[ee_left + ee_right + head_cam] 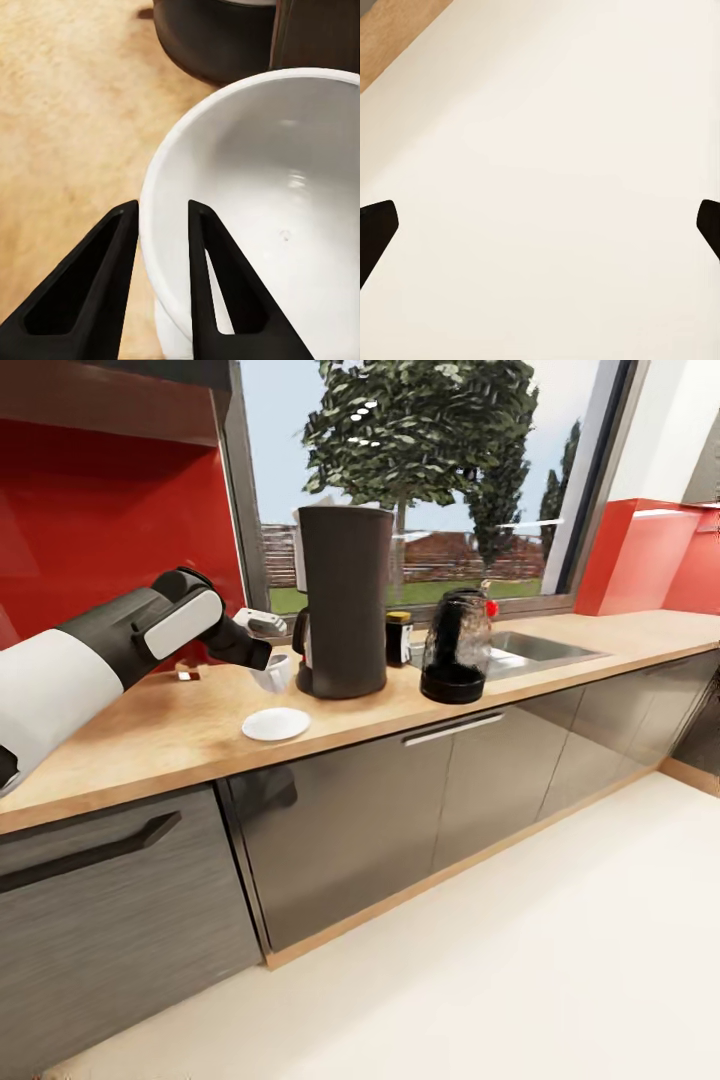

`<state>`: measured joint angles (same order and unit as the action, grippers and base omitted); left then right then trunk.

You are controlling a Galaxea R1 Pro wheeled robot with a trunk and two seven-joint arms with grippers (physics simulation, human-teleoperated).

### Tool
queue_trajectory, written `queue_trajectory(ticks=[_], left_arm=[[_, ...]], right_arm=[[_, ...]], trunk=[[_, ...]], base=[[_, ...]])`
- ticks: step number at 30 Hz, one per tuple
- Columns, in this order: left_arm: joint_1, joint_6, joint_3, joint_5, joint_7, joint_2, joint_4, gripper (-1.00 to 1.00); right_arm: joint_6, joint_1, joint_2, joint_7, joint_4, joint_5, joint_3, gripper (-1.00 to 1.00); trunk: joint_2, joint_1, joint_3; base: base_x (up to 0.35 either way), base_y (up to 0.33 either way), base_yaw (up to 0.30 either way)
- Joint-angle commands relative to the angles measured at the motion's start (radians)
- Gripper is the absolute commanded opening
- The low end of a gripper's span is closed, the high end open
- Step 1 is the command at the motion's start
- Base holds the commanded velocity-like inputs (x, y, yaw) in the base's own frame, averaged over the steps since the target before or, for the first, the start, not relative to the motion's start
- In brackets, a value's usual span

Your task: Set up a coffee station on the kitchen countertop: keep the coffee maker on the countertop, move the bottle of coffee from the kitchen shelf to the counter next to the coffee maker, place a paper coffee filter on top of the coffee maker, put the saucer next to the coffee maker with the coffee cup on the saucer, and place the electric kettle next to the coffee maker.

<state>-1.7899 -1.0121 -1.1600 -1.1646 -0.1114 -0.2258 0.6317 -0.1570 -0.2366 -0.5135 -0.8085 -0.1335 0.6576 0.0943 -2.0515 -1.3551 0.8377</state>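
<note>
The small white coffee cup hangs tilted just left of the tall dark coffee maker, with my left gripper shut on its rim. In the left wrist view one black finger is inside the coffee cup and the other is outside. The white saucer lies empty on the kitchen countertop, in front of the cup. Right of the coffee maker stand the bottle of coffee with its yellow lid and the glass electric kettle. My right gripper is open over pale floor.
A steel sink is set into the worktop right of the kettle. A small brownish object lies on the counter behind my left arm. Glossy dark cabinets run below, and a red splashback and a window stand behind.
</note>
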Motion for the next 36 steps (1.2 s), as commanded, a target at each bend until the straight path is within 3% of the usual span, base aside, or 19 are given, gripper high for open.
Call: queue_trajectory(ticks=[1,7,9,11,20,25,33,36], left_arm=[[-0.002,0.000,-0.006,-0.010,-0.009,-0.001,0.002,-1.00],[-0.002,0.000,-0.012,-0.010,-0.008,-0.001,0.002,-1.00],[-0.002,0.000,-0.060,-0.010,-0.008,-0.001,0.002,-1.00],[-0.002,0.000,-0.076,-0.010,-0.008,-0.002,0.001,-1.00],[-0.002,0.000,-0.088,-0.010,-0.008,-0.003,0.000,-1.00],[-0.002,0.000,-0.089,-0.010,-0.008,-0.003,0.000,-1.00],[-0.002,0.000,-0.089,-0.010,-0.008,-0.003,0.000,-1.00],[-0.002,0.000,-0.089,-0.010,-0.008,-0.003,0.000,-1.00]], right_arm=[[-0.007,-0.001,0.000,-0.001,0.002,0.005,0.008,1.00],[-0.007,-0.001,0.000,-0.001,0.002,0.005,0.008,1.00],[-0.007,-0.001,0.000,-0.001,0.002,0.005,0.008,1.00],[-0.007,-0.002,0.000,-0.001,0.002,0.005,0.008,1.00],[-0.007,-0.001,0.000,-0.001,0.002,0.005,0.008,1.00],[-0.007,-0.001,0.000,-0.001,0.002,0.005,0.008,1.00],[-0.007,-0.001,0.000,-0.001,0.002,0.005,0.008,1.00],[-0.007,-0.001,0.000,-0.001,0.002,0.005,0.008,1.00]], trunk=[[-0.001,0.000,0.001],[-0.001,0.000,0.001],[-0.001,0.000,0.001],[-0.001,0.000,0.001],[-0.001,0.000,0.001],[-0.036,-0.019,0.017],[-0.036,-0.019,0.017],[-0.057,-0.030,0.026]], base=[[-0.103,-0.094,0.000],[-0.038,-0.034,0.000],[-0.007,-0.006,0.000],[-0.003,-0.002,0.000],[0.000,0.000,0.000],[0.000,0.000,0.000],[0.000,0.000,0.000],[0.000,0.000,0.000]])
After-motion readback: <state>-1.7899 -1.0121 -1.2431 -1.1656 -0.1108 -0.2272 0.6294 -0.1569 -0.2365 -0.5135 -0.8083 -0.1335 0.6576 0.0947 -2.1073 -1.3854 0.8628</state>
